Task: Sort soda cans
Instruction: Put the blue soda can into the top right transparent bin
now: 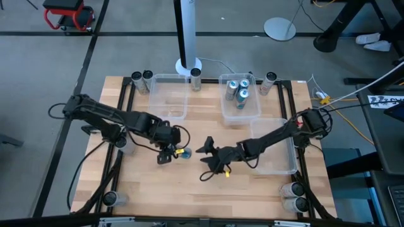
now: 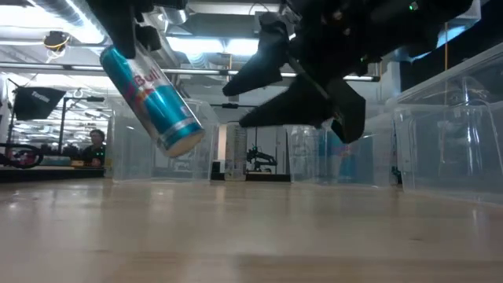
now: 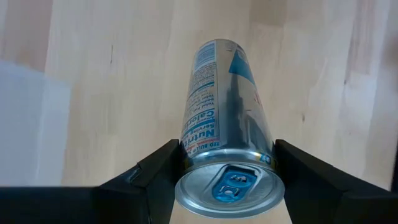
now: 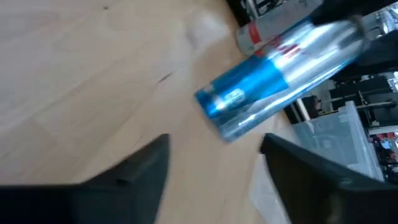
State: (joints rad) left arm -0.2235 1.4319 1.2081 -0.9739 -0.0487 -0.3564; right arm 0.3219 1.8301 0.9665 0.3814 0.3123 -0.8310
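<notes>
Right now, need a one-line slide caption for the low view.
Left pincer holds a blue-and-silver soda can tilted above the wooden table, while the right pincer hovers empty beside it.

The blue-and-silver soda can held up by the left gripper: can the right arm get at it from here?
Probably yes. The blue-and-silver soda can hangs tilted above the wooden table, its lower end exposed. The right gripper is open, close beside it, with nothing between. The left gripper clamps its top end.

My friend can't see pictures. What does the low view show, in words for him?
A blue-and-silver soda can hangs tilted in the air above the wooden table, held at its top by the left gripper. Beside it the right gripper hovers empty, fingers apart. Clear plastic bins stand behind.
</notes>
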